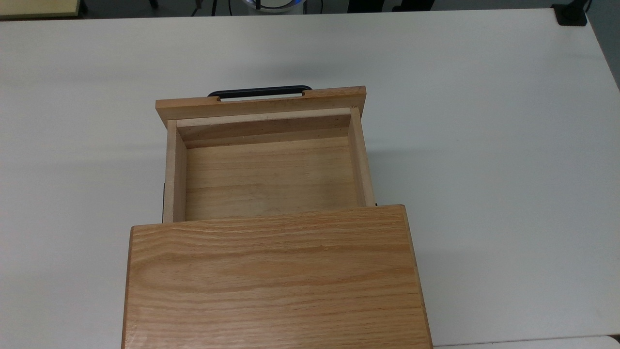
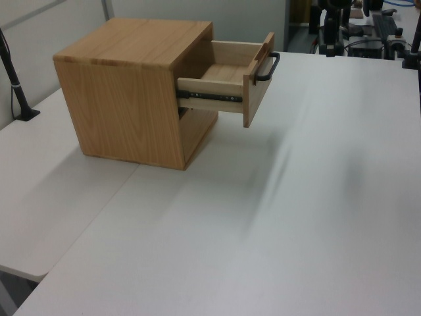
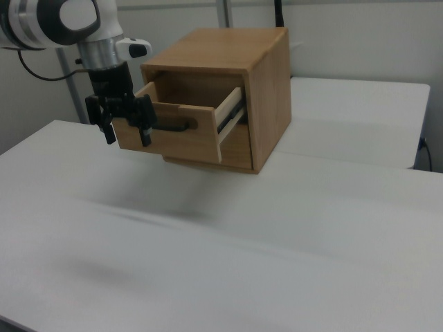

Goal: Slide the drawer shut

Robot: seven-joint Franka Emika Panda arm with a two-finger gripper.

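The drawer (image 1: 269,177) stands pulled far out of the oak cabinet (image 1: 271,278) toward the top view's top, and it is empty. Its black bar handle (image 1: 260,91) runs along the wide front panel (image 1: 261,103). In the left view the drawer (image 2: 227,82) juts to the right with its handle (image 2: 267,66) at the end. In the right view my gripper (image 3: 127,135) hangs open with its fingers pointing down. It overlaps the left end of the drawer's front panel (image 3: 183,138), left of the handle (image 3: 173,127). I cannot tell how far it is from the panel.
The cabinet rests on a white table (image 1: 484,145) with wide bare surface around the drawer. A black clamp (image 1: 571,13) sits at the top view's top right corner. A black pole (image 2: 16,85) stands at the left view's left edge. Dark equipment (image 2: 368,26) lines the far end.
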